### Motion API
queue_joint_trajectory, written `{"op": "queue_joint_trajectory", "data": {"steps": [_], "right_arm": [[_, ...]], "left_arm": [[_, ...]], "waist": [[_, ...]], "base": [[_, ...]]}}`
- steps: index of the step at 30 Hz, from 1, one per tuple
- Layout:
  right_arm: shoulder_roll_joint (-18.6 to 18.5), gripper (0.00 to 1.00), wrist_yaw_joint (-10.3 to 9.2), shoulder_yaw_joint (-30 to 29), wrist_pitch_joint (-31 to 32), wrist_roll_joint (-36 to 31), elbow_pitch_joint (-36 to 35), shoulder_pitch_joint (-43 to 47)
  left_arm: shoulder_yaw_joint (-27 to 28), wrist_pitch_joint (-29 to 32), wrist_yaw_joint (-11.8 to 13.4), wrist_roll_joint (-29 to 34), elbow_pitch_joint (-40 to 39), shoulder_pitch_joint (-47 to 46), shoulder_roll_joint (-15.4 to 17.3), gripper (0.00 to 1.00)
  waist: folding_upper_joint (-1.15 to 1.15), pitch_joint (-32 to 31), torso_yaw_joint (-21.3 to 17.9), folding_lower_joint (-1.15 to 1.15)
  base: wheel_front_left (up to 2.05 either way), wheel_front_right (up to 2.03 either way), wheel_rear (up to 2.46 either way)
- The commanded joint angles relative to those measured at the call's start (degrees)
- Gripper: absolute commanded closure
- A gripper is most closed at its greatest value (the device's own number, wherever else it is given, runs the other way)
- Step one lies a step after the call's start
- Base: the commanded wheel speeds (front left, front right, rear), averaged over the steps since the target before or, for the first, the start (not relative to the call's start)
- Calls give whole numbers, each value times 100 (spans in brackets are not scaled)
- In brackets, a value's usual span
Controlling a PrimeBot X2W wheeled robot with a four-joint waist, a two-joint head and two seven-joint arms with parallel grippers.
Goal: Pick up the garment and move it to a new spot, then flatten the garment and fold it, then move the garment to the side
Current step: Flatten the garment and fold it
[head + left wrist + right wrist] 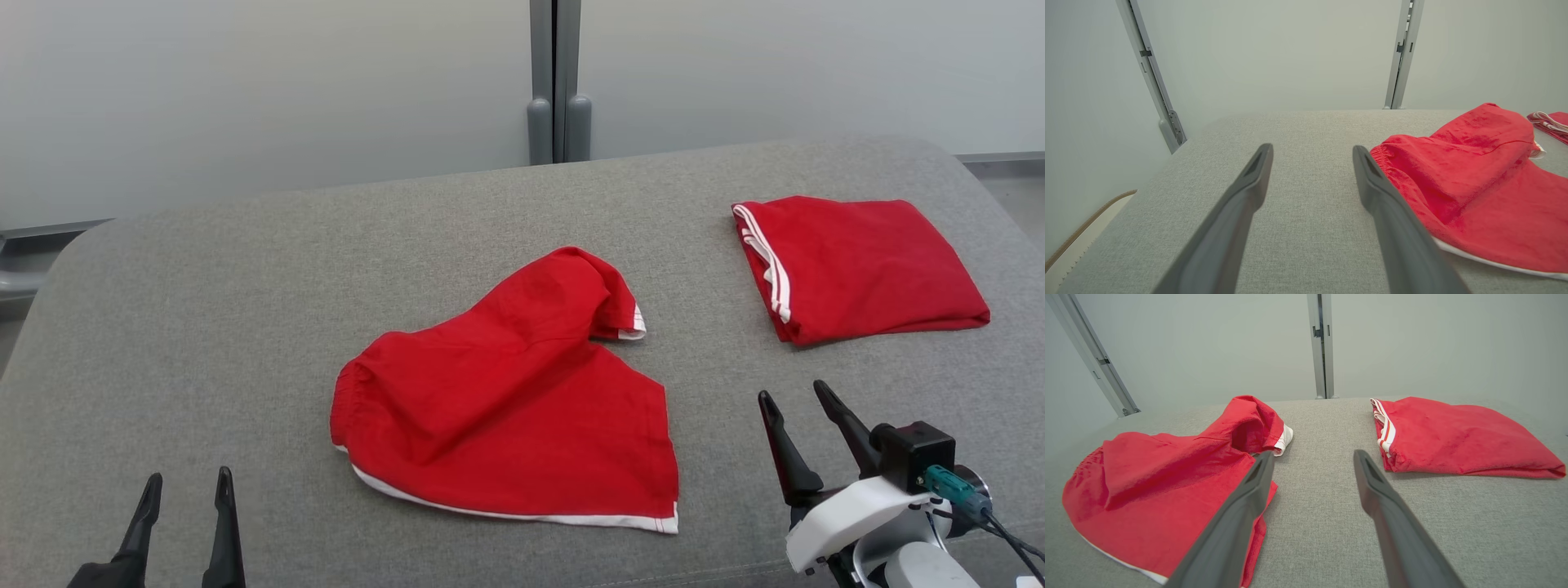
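The garment [506,400] is a pair of red shorts with white trim, lying rumpled in the middle of the grey table, one leg bunched up toward the back. It also lies at the right of the left wrist view [1474,183] and at the left of the right wrist view [1167,477]. My left gripper [188,482] stands open at the lower left, apart from the garment, with nothing between its fingers. Right of the garment's lower corner, my right gripper [796,396] is open and empty too. In the wrist views each pair of fingers, left [1312,150] and right [1312,456], hovers over bare cloth.
A second red garment [857,265], folded flat with white stripes on its edge, lies at the back right of the table [245,327]; it appears too in the right wrist view [1461,437]. A pale wall with a grey post [558,82] stands behind the table.
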Motion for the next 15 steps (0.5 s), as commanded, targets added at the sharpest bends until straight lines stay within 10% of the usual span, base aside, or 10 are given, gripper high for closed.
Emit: {"op": "queue_joint_trajectory", "data": {"steps": [1,15], "right_arm": [[-9,0,-7,33,-21,-46,38,-21],[-59,0,-7,102,-22,-66,91,-75]], "left_arm": [[-23,-11,-49,-11,77,21,28,0],[-131,-11,-114,-63,278,-98,109,0]], "waist": [[0,-6,-3,0],[0,-1,-31,0]], "base": [[0,0,0],[0,0,0]]}}
